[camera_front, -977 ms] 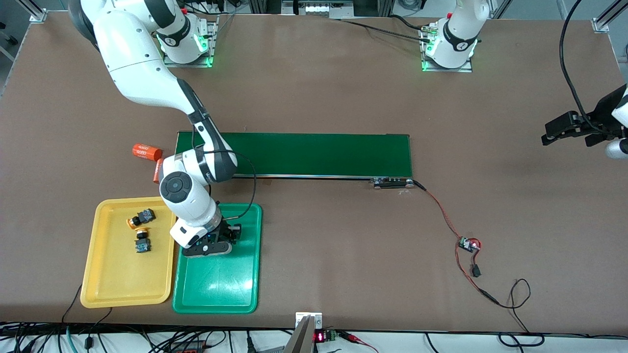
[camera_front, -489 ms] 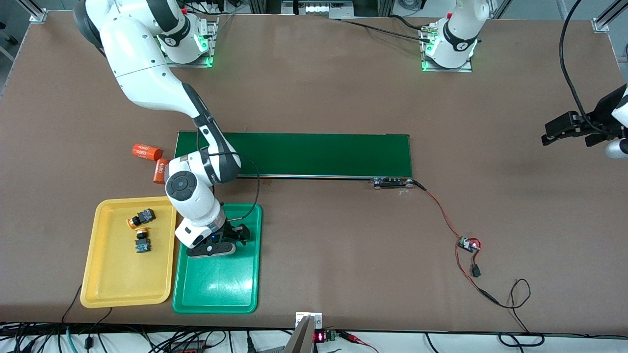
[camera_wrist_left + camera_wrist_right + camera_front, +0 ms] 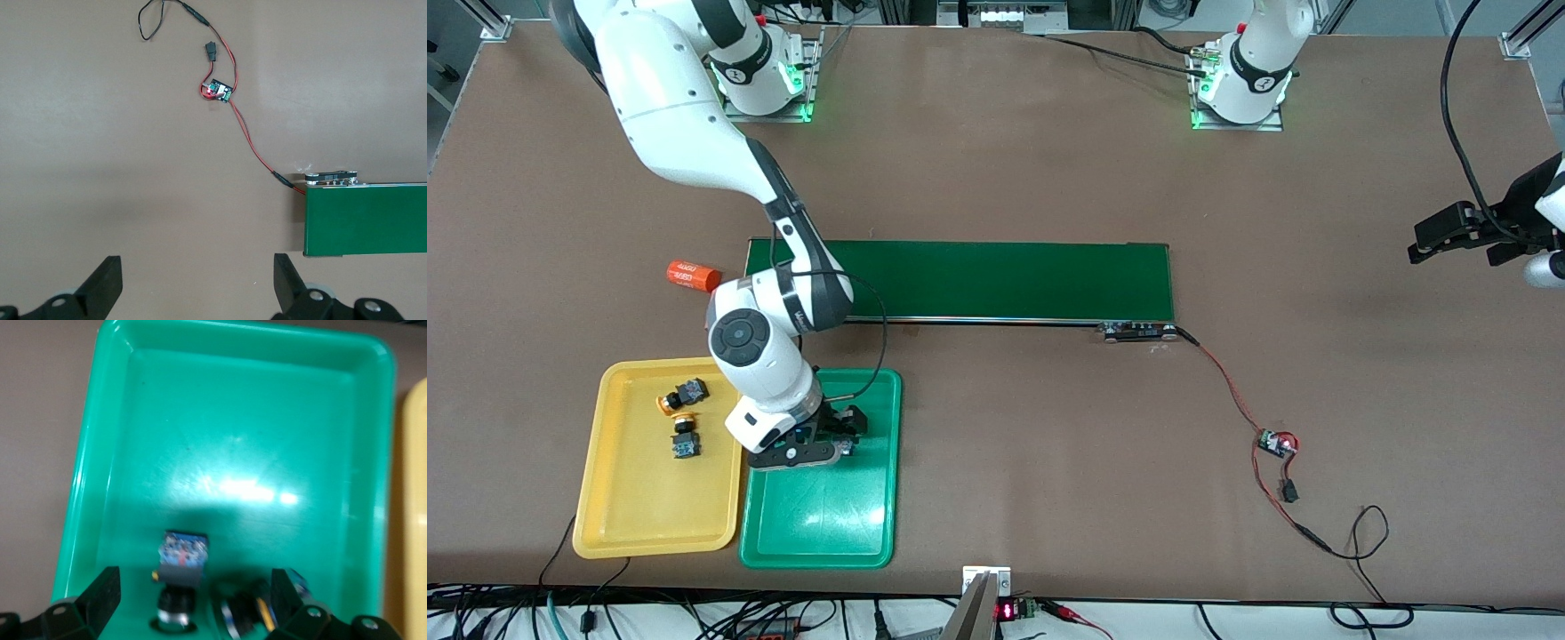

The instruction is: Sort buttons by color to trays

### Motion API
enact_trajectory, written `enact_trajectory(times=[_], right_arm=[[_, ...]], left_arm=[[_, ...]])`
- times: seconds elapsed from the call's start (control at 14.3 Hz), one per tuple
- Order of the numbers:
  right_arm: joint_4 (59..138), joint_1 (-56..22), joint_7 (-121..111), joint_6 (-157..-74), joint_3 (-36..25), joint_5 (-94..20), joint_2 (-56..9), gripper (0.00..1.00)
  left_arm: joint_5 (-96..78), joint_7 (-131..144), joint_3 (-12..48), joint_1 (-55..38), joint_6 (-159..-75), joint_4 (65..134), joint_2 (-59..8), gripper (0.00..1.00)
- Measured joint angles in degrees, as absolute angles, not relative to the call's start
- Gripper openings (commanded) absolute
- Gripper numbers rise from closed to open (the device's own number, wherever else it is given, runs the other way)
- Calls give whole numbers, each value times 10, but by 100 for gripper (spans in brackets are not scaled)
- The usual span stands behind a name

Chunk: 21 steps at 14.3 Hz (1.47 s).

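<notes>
My right gripper (image 3: 829, 436) hangs open low over the green tray (image 3: 827, 524), at the tray's end nearer the conveyor. In the right wrist view it (image 3: 195, 597) stands open and holds nothing. Two buttons lie on the green tray (image 3: 233, 420) between its fingers, both on their sides. Their cap colours do not show. The yellow tray (image 3: 631, 507) holds two yellow-capped buttons (image 3: 680, 393) (image 3: 685, 437). My left gripper (image 3: 1458, 233) waits open over bare table (image 3: 197, 267).
The long dark-green conveyor belt (image 3: 996, 280) lies across the table's middle; its end shows in the left wrist view (image 3: 367, 220). An orange cylinder (image 3: 692, 276) lies beside the belt's end. A small circuit board with red wires (image 3: 1276, 442) lies toward the left arm's end.
My right gripper swayed a little toward the left arm's end and back over the green tray. The right arm now hides a second orange cylinder. The left arm has not moved.
</notes>
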State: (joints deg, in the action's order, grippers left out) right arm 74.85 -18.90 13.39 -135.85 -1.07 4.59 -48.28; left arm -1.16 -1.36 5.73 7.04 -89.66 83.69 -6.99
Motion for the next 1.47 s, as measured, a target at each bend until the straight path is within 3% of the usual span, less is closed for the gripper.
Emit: enact_trajectory(times=[1.05,1.47], right_arm=[[761,-129,0,-933,-32,71,-181,100],[762,-128,-10,-897,-30,71,-151,100]], left_arm=[[-12,-14,59,69,-897,837,-70,100],[-12,-14,59,68,-897,837,-70,100]])
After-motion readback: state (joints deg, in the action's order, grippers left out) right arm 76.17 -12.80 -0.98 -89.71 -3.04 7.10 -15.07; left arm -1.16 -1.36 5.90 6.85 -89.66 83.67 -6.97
